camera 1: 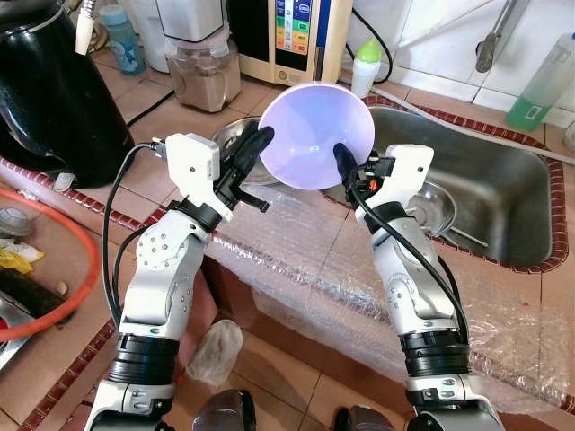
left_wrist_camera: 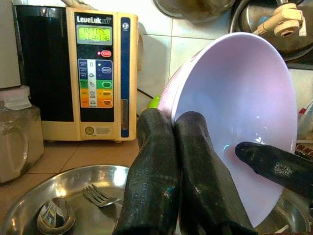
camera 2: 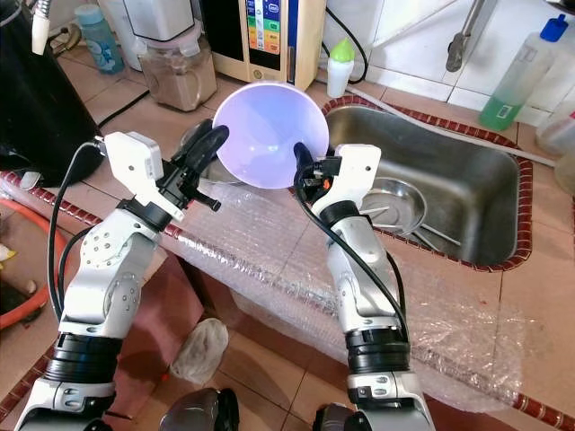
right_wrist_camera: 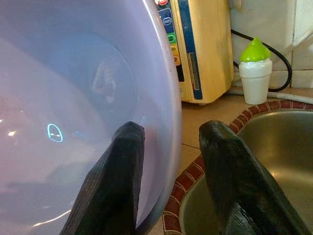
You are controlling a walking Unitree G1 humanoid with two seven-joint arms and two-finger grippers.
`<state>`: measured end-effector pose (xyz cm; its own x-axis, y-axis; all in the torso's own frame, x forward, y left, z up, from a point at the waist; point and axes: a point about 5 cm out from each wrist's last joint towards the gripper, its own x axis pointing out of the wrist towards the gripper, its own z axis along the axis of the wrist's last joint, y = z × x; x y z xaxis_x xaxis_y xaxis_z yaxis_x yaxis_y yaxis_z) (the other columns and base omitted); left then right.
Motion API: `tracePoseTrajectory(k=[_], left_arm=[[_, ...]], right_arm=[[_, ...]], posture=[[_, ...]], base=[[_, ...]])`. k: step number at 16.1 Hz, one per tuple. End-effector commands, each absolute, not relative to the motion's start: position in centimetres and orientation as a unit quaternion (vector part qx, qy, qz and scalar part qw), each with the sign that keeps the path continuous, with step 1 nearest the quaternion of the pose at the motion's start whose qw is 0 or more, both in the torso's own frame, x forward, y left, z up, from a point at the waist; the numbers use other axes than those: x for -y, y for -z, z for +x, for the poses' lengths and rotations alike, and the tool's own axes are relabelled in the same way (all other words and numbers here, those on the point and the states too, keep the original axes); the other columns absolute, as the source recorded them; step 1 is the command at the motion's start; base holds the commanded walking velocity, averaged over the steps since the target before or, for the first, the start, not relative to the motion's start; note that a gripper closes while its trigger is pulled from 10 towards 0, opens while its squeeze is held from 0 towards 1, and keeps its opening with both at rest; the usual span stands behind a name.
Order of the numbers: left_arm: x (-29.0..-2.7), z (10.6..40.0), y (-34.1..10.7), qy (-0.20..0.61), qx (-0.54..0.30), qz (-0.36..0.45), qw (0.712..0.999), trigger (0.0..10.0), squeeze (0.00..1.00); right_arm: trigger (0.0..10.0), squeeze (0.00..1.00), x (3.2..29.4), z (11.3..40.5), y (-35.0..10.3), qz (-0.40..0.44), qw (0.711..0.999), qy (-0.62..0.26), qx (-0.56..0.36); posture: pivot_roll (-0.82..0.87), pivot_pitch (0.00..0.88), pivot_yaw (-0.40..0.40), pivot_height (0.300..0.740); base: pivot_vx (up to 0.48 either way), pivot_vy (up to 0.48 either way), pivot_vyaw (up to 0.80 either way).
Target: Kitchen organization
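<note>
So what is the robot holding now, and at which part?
The bowl, by its rim: the right gripper straddles one side, the left gripper touches the opposite edge.

We wear two silver arms, each built of rounded, ribbed metal segments with small screws and a black banded collar low down. A white boxy wrist housing sits just behind each gripper, the left gripper and the right gripper. Black cables loop from each housing back along the arm. Our fingers are long, black, matte and rounded at the tips, with a faintly speckled surface.
</note>
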<state>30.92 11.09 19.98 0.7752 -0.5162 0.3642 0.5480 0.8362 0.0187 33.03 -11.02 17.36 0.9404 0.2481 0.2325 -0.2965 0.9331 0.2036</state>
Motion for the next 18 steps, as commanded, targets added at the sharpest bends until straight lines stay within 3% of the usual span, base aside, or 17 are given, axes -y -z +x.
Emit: tracePoseTrajectory(k=[1, 14, 15, 16, 17, 18], left_arm=[[-11.3, 30.8, -20.0, 0.278, 0.182, -0.04, 0.942, 0.0, 0.0], [-10.7, 30.8, -19.7, 0.296, 0.171, -0.025, 0.94, 0.0, 0.0], [-10.5, 30.9, -19.8, 0.302, 0.169, -0.023, 0.938, 1.9, 0.0], [-10.3, 30.9, -19.7, 0.306, 0.168, -0.022, 0.937, 5.9, 0.0], [-10.2, 31.2, -19.6, 0.304, 0.164, 0.003, 0.939, 10.0, 0.83], [-10.2, 31.3, -19.5, 0.299, 0.162, 0.013, 0.94, 10.0, 0.83]], right_arm=[[0.0, 0.0, 11.3, 33.3, -17.4, 0.125, 0.978, -0.134, 0.096], [0.0, 0.0, 11.9, 33.8, -17.5, 0.139, 0.978, -0.118, 0.102], [0.0, 0.0, 12.0, 33.8, -17.5, 0.139, 0.978, -0.115, 0.102], [0.0, 0.0, 12.1, 33.9, -17.5, 0.138, 0.979, -0.113, 0.103], [0.0, 0.0, 12.3, 34.0, -17.7, 0.137, 0.979, -0.104, 0.108], [0.0, 0.0, 12.5, 34.0, -17.8, 0.136, 0.98, -0.098, 0.11]], posture=[[0.01, 0.034, 0.039, 0.74], [0.02, 0.036, 0.042, 0.74], [0.01, 0.035, 0.045, 0.74], [0.01, 0.035, 0.045, 0.74], [0.01, 0.036, 0.046, 0.74], [0.01, 0.036, 0.046, 0.74]], base=[[0.0, 0.0, 0.0], [0.0, 0.0, 0.0], [0.0, 0.0, 0.0], [0.0, 0.0, 0.0], [0.0, 0.0, 0.0], [0.0, 0.0, 0.0]])
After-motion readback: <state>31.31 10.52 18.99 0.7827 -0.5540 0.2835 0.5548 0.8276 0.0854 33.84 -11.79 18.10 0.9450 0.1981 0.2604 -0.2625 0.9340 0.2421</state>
